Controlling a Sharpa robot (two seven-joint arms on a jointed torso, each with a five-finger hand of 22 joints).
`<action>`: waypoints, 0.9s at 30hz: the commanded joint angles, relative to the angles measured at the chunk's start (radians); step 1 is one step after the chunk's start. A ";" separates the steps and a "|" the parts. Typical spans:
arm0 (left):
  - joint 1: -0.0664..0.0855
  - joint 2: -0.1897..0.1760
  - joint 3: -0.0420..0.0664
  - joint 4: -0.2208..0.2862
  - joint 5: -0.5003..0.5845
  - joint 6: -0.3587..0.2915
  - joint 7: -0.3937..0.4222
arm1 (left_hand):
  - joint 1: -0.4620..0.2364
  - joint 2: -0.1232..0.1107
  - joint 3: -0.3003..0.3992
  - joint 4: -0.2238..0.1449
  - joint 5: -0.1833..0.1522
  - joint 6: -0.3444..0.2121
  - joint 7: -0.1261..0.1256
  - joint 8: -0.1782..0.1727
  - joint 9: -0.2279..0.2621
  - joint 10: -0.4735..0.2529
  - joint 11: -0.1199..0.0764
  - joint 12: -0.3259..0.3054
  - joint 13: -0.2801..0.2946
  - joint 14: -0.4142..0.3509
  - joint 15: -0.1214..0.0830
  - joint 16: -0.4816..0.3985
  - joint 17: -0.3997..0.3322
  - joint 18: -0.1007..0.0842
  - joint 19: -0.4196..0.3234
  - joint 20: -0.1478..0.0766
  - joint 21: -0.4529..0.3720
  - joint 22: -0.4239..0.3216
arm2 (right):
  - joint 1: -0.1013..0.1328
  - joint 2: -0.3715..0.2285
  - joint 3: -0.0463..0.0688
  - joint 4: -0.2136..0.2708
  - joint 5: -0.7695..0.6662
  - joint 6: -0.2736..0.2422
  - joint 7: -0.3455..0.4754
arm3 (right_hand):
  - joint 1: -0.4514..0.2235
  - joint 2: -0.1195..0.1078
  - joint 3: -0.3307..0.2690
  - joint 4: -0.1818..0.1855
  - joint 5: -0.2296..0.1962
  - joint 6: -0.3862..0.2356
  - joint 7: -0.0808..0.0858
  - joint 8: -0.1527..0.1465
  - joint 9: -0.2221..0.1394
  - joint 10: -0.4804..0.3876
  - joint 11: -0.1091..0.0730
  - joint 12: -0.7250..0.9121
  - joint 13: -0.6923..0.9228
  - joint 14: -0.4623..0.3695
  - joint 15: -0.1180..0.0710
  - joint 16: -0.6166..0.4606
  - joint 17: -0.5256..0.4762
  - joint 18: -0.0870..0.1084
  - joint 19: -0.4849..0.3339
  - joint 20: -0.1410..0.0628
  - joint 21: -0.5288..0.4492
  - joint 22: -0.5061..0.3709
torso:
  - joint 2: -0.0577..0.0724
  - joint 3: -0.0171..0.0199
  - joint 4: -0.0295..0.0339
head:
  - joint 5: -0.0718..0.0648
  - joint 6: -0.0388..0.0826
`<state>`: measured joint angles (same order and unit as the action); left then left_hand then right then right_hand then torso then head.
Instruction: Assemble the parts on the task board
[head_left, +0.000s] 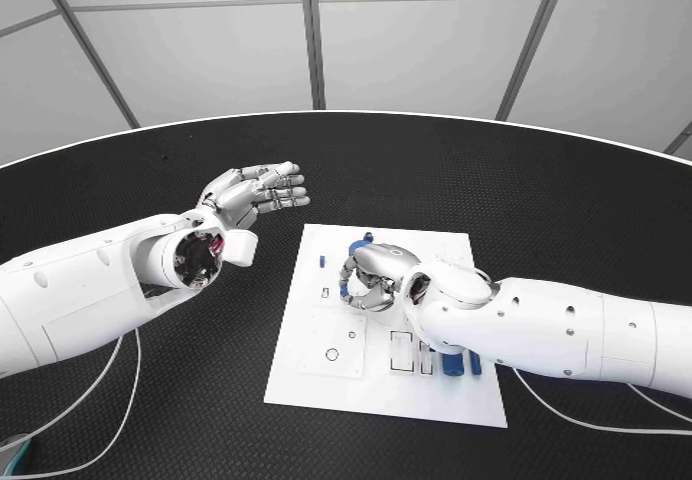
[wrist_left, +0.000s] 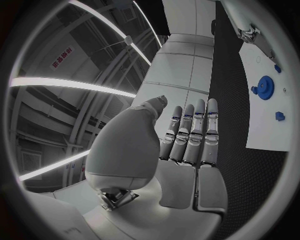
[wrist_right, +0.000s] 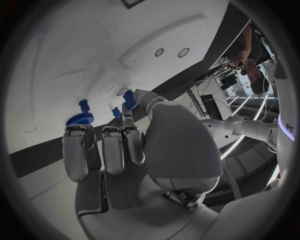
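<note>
My left hand (head_left: 257, 193) hangs above the black desk (head_left: 476, 170), off to the left of the task board (head_left: 433, 395) and apart from it. Its fingers (wrist_left: 194, 132) are stretched out side by side with nothing in them.

My right hand (head_left: 378, 275) is down over the middle of the task board, fingers curled in toward the plate. In the right wrist view a small blue part (wrist_right: 130, 98) sits at the tip of my thumb and another small blue piece (wrist_right: 116, 112) at a fingertip; I believe the first one is pinched there, though the hand's own bulk hides the contact and I cannot tell for sure whether I hold it. Just beside my fingers a blue gear (wrist_right: 80, 119) lies flat on the white plate, with a blue knob (wrist_right: 83, 104) close behind it.

From the left wrist view, the gear (wrist_left: 265, 87) lies on the board between smaller blue pieces (wrist_left: 279, 116).

In the head view, blue bars (head_left: 464, 362) lie near the board's near edge, beside a row of rectangular slots (head_left: 401, 352) and a small round hole (head_left: 332, 354).
</note>
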<state>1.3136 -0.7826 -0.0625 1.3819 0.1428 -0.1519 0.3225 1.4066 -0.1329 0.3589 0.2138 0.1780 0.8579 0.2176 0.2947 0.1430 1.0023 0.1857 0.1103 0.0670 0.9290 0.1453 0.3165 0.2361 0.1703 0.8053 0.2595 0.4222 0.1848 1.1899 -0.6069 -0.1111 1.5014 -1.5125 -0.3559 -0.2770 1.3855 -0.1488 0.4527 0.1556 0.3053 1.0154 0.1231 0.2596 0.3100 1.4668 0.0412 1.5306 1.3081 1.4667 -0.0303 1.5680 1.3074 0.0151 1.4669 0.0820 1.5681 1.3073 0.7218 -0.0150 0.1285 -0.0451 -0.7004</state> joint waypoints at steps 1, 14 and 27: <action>0.000 0.000 0.000 0.000 0.000 0.000 0.000 | -0.007 -0.002 0.007 0.001 -0.004 -0.001 0.024 -0.003 -0.001 0.008 0.001 -0.003 0.001 -0.002 0.001 -0.006 0.001 0.012 0.004 0.001 0.005 -0.002 | 0.000 -0.008 0.000 0.003 0.000 0.000 -0.001 | 0.001 0.011 0.005 0.001 0.003 0.001 -0.005 0.019 0.031 0.071 -0.001 0.002 0.223 0.104 -0.001 0.002 0.262 -0.015 0.104 -0.005 0.003 0.263 | 0.000 -0.0010 0.0090 | -0.008 0.000; 0.000 -0.001 0.000 0.001 0.000 0.000 0.000 | -0.007 -0.002 0.007 0.001 -0.004 -0.001 0.024 -0.003 -0.001 0.008 0.001 -0.003 0.001 -0.002 0.001 -0.006 0.001 0.012 0.004 0.001 0.005 -0.002 | 0.000 -0.014 0.000 -0.003 0.000 0.016 -0.006 | -0.002 0.010 0.005 0.001 0.003 0.001 -0.005 0.020 0.032 0.072 -0.001 0.003 0.224 0.104 -0.001 0.002 0.261 -0.015 0.104 -0.004 0.003 0.263 | -0.001 -0.0046 0.0245 | -0.022 -0.003; 0.000 -0.005 0.000 0.003 0.000 -0.001 0.000 | -0.009 -0.003 0.010 0.001 -0.004 0.000 0.023 -0.003 -0.001 0.010 0.001 -0.005 0.001 -0.002 0.000 -0.006 0.002 0.012 0.004 0.001 0.005 -0.002 | 0.000 -0.026 0.000 -0.006 0.000 0.021 -0.022 | -0.002 0.010 0.005 0.001 0.003 0.001 -0.005 0.020 0.032 0.072 -0.001 0.003 0.224 0.104 -0.001 0.002 0.261 -0.015 0.104 -0.004 0.003 0.263 | -0.002 -0.0049 0.0321 | -0.030 -0.006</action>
<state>1.3136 -0.7873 -0.0625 1.3846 0.1428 -0.1526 0.3220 1.4066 -0.1329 0.3660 0.2153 0.1780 0.8579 0.2176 0.2947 0.1430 1.0059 0.1893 0.1104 0.0670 0.9289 0.1453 0.3165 0.2375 0.1703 0.8053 0.2595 0.4222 0.1831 1.1900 -0.6318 -0.1115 1.4944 -1.5126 -0.3341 -0.2985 1.3846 -0.1476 0.4540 0.1578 0.3048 1.0137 0.1215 0.2596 0.3100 1.4668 0.0412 1.5306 1.3077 1.4666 -0.0303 1.5680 1.3081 0.0151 1.4669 0.0820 1.5681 1.3073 0.7206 -0.0198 0.1578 -0.0732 -0.7067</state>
